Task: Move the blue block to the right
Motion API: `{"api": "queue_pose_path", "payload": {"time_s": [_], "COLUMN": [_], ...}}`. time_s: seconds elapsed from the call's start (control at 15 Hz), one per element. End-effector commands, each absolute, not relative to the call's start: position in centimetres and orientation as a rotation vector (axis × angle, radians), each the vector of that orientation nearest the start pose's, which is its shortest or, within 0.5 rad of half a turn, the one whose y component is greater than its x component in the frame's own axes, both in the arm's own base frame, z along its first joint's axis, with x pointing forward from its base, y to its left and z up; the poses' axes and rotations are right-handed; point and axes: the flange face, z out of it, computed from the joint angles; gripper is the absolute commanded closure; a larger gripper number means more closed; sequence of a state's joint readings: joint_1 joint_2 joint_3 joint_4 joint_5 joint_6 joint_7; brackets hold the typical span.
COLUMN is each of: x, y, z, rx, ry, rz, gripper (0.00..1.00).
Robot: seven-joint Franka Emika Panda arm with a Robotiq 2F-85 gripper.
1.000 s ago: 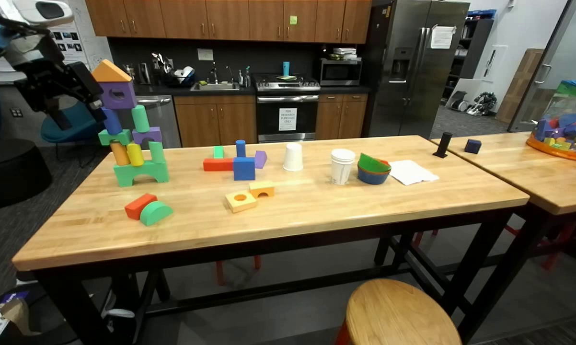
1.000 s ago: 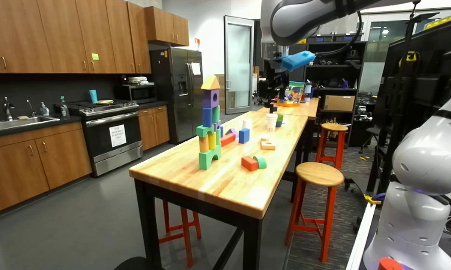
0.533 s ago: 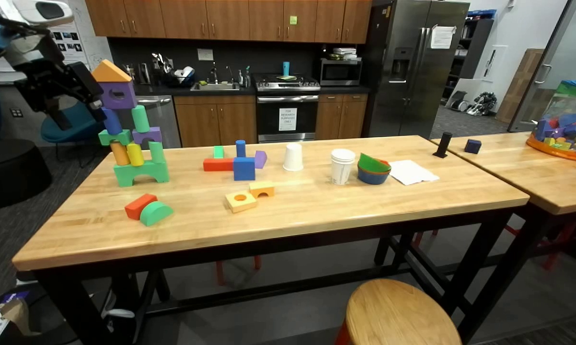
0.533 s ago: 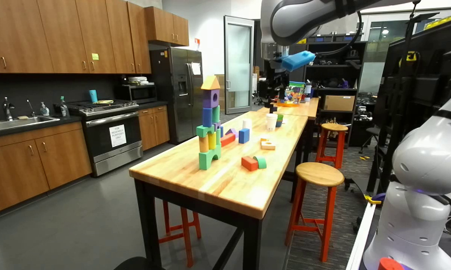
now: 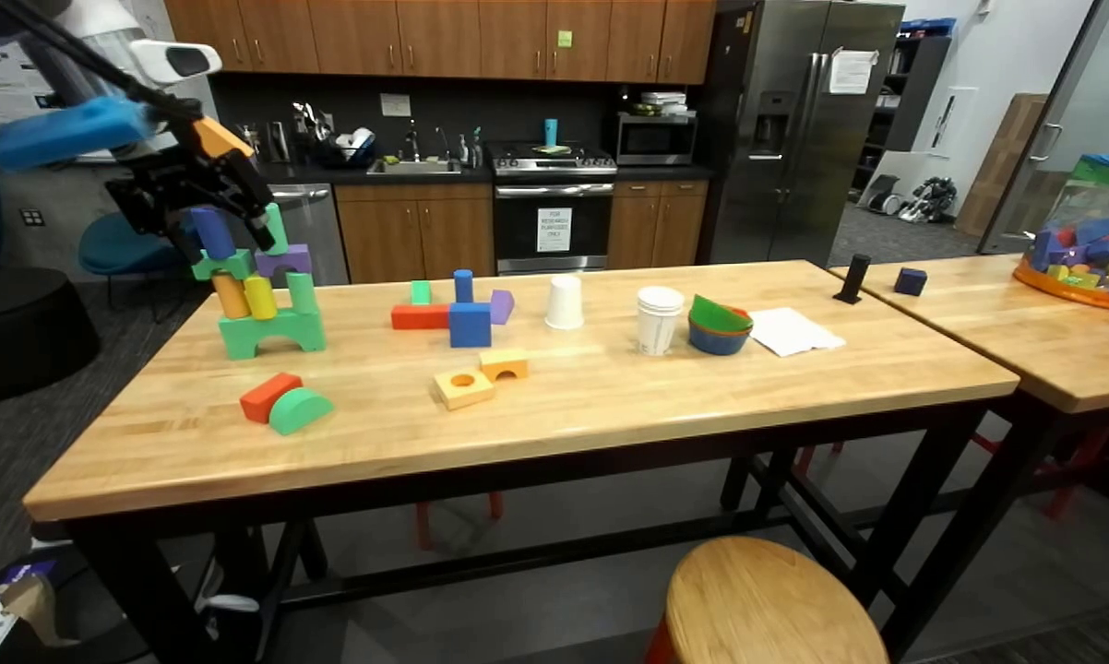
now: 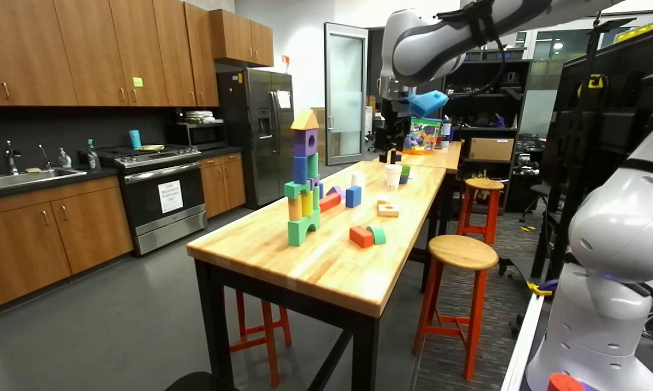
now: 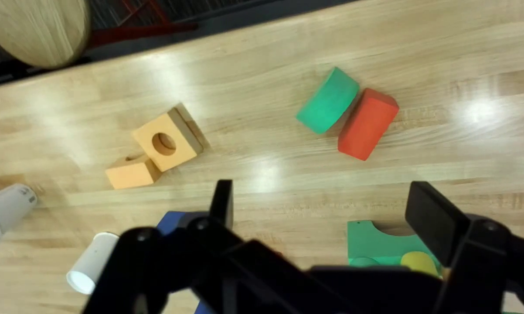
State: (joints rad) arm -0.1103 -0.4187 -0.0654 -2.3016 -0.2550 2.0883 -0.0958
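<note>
The blue block stands upright on the wooden table, beside a long red block, with a blue cylinder and a purple piece behind it. It also shows in an exterior view. In the wrist view the blue block is mostly hidden behind the finger on the picture's left. My gripper is open and empty, well above the table. It overlaps the block tower in that view. In the wrist view its fingertips are wide apart with bare table between them. The gripper also shows in an exterior view.
A tall block tower stands near one table end. A red block and green half-round lie near it. Two yellow blocks, white cups, bowls and a paper sheet are also on the table.
My gripper has moved to the right and slightly down in an exterior view, now covering part of the tower's upper pieces. The arm also sits lower in both exterior views. The blocks have not moved.
</note>
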Motion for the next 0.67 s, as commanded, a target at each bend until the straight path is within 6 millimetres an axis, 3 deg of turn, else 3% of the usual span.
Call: {"api": "queue_pose_path", "payload": {"time_s": [0.0, 0.27, 0.47, 0.53, 0.6], "x": [45.1, 45.8, 47.2, 45.6, 46.1], "y": [-14.1, -18.1, -18.1, -18.4, -18.2], "z": [52.7, 52.6, 53.1, 52.5, 52.7], "rx": [-3.331, -3.249, -3.153, -3.204, -3.183], "ry": [-0.369, -0.718, -0.978, -0.831, -0.888], "rz": [-0.334, -0.331, -0.341, -0.333, -0.341], "gripper": [0.00, 0.00, 0.00, 0.00, 0.00]}}
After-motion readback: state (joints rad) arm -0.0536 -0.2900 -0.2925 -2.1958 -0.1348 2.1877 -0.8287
